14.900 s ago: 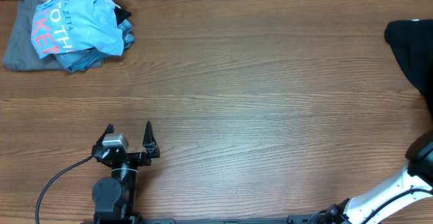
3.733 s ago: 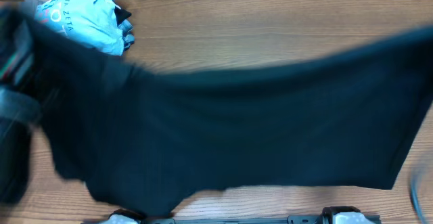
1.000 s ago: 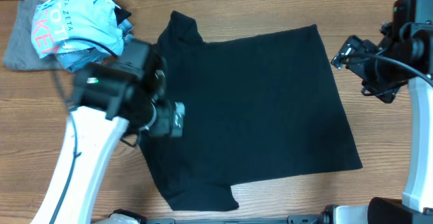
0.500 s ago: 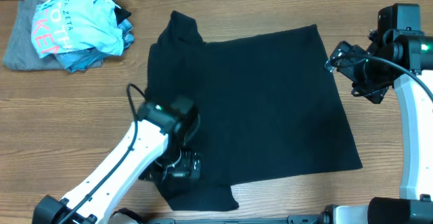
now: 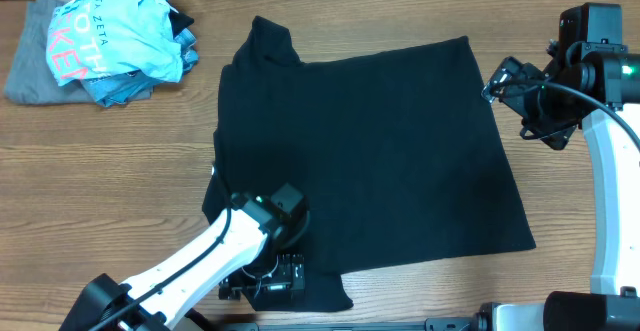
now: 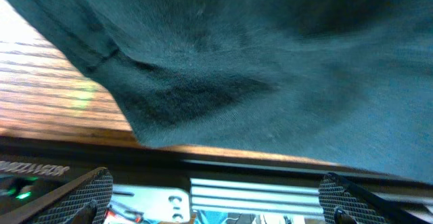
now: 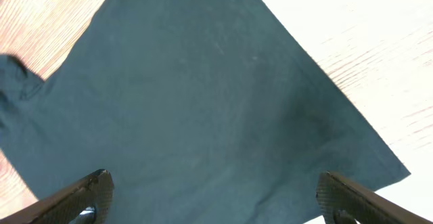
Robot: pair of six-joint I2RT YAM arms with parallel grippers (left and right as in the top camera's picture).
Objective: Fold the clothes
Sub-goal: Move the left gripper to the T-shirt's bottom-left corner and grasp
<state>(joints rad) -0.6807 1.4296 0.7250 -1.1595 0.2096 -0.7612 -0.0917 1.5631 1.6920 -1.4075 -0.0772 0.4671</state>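
Bunching is the likely trouble: the black T-shirt (image 5: 370,151) lies spread flat across the table (image 5: 110,171), with the left end effector (image 5: 263,283) over its near sleeve and the right end effector (image 5: 517,101) beside the far hem corner, both wide and empty. A shallow or uneven pinch could drag the fabric askew.

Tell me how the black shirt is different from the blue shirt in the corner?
The black T-shirt is plain; the light blue shirt has pink letters on it. The black T-shirt lies spread out flat in the middle; the light blue shirt is scrunched into a heap at the far left corner, partly on a grey garment. Both rest on the wooden table.
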